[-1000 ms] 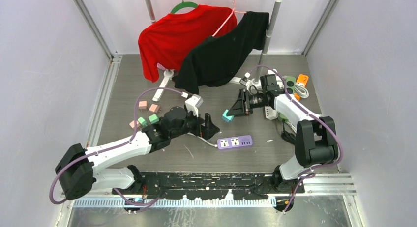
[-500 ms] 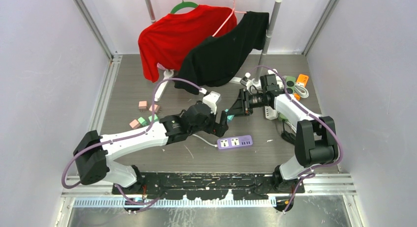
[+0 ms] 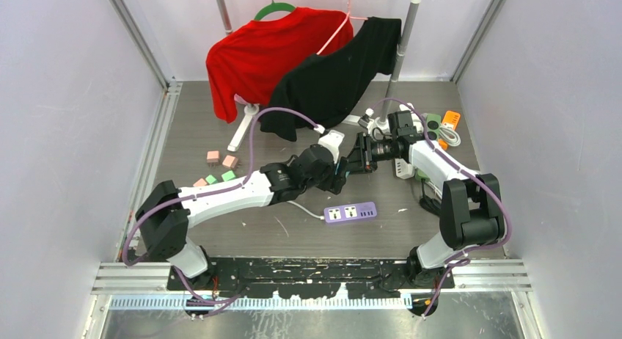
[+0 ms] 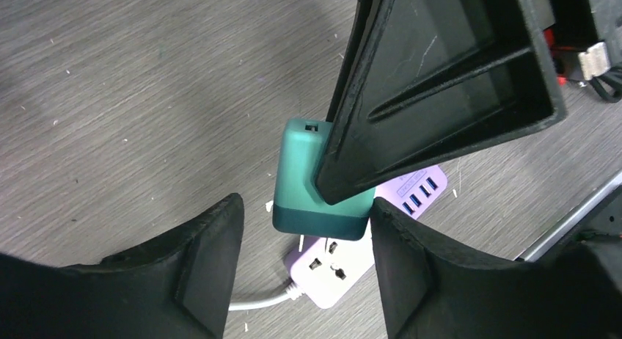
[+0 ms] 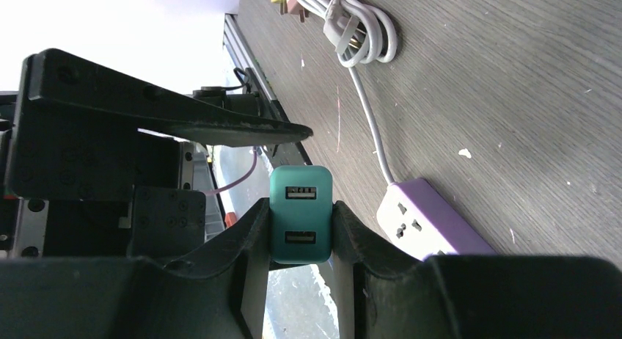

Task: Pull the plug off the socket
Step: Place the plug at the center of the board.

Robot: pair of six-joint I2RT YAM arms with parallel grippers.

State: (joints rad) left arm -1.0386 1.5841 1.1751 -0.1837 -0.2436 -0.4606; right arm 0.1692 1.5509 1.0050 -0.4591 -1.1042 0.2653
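Right wrist view: right gripper (image 5: 301, 229) clamped on teal plug (image 5: 300, 192), two ports showing | left wrist view: left gripper (image 4: 302, 221) jaws apart, straddling the plug, gap on one side | plug held aloft mid-tabletop (image 3: 191, 133), purple power strip (image 3: 350, 213) nearer the near edge, free room toward left edge | a second ago left arm sat well left, now it's in!

Robot lab cell: white walls (image 3: 59, 97), aluminium frame (image 3: 136, 34).

Left tool (image 4: 304, 210) parted, nose to nose with the clamped right tool (image 5: 301, 207).
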